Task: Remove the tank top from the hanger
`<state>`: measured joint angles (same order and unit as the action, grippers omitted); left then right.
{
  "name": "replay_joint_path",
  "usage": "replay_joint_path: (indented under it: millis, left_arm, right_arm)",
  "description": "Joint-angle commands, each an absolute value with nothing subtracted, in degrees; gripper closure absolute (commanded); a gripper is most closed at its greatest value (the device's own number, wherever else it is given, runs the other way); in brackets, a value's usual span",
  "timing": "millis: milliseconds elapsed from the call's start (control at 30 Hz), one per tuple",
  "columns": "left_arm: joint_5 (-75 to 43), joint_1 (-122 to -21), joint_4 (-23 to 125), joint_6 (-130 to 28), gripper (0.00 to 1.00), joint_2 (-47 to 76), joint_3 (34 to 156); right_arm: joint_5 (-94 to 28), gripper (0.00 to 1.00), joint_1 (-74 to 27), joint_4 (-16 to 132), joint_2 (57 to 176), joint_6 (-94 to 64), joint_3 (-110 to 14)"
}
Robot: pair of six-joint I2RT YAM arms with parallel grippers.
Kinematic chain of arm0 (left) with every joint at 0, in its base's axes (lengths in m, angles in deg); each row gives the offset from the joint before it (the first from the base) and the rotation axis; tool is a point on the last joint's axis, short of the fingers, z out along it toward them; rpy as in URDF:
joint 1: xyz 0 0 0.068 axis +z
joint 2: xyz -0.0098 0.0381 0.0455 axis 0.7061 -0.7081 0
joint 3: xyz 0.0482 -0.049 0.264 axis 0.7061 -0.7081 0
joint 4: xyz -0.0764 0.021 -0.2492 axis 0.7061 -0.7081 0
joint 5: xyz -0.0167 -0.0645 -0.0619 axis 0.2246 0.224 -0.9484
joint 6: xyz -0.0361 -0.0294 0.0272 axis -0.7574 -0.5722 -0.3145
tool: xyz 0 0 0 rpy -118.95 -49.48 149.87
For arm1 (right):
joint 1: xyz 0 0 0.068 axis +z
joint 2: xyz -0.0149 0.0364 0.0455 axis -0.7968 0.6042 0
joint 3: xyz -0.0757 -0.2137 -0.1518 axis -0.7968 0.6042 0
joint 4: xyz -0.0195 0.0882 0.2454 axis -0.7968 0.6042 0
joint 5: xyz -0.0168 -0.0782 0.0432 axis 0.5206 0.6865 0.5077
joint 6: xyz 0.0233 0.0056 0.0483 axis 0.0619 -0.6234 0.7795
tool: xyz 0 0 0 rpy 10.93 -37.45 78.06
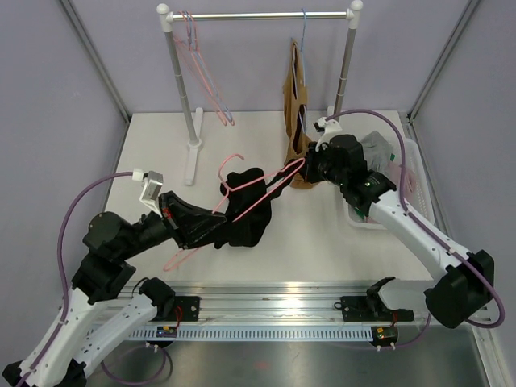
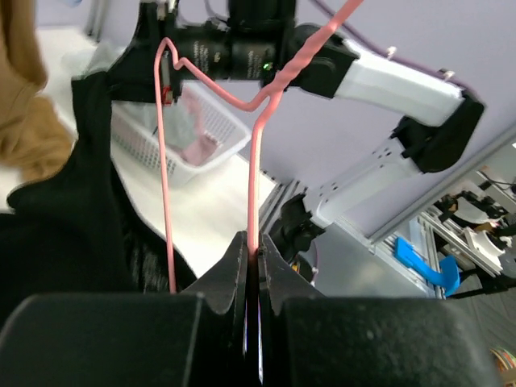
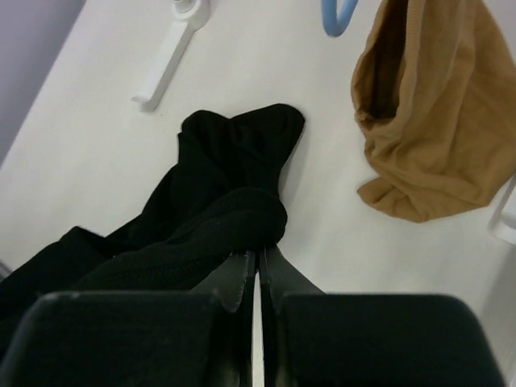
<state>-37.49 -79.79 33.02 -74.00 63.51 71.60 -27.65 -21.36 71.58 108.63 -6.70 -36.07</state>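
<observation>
— What is gripped by the left gripper [image 2: 254, 246]?
— The pink hanger [image 2: 257, 177]; its wire is pinched between fingers pressed together.
— And where is the black tank top [image 1: 250, 222] seen?
— Bunched beneath the hanger at the middle of the worktop [image 1: 145, 153], toward the near edge. One fold is clamped by the right gripper [image 3: 258, 251].
</observation>
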Motion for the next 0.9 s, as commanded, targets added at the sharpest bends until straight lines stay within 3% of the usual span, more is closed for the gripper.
replay_joint_path:
  millis: [0,167,333,433,500,567,633,733,867]
  left_arm:
    - [-42.1,-80.0,50.7,-75.5,1.0,61.7,70.3]
    - [-32.6,-80.4,74.8,-76.8,1.0,59.3,63.6]
    - [-24.4,-85.1,109.4,-68.6,1.0,49.1,61.4]
    - [-22.4,-88.0,124.5,-63.4,1.0,37.8,65.0]
    - [-17.9,-88.3,132.0,-61.5,0.95,33.3,68.7]
    - [-12.4,-88.3,133.6,-59.6,0.91,28.7,70.8]
    - [-6.6,-88.4,135.4,-54.9,1.0,25.5,71.5]
    - [-0.3,-88.4,132.9,-53.8,1.0,26.6,71.2]
    - [4.8,-88.9,107.0,-54.6,1.0,31.9,72.9]
  right_arm:
    - [-40.5,1.0,-22.9,73.2,103.2,-4.7,-35.7]
    - [-55.3,1.0,-22.8,61.5,94.6,3.8,-26.7]
    - [-69.8,1.0,-22.7,59.5,89.9,7.8,-24.5]
    - [-69.9,1.0,-22.7,69.0,88.7,3.5,-25.2]
    - [-61.9,1.0,-22.6,80.0,87.1,-2.9,-25.7]
    - [-54.5,1.0,-22.7,86.7,84.6,-5.3,-25.4]
    - [-55.1,1.0,-22.7,87.8,82.6,-5.7,-24.4]
    - [-54.4,1.0,-22.7,90.1,80.0,-5.2,-25.1]
    - [-54.1,1.0,-22.7,90.3,79.7,-4.3,-25.8]
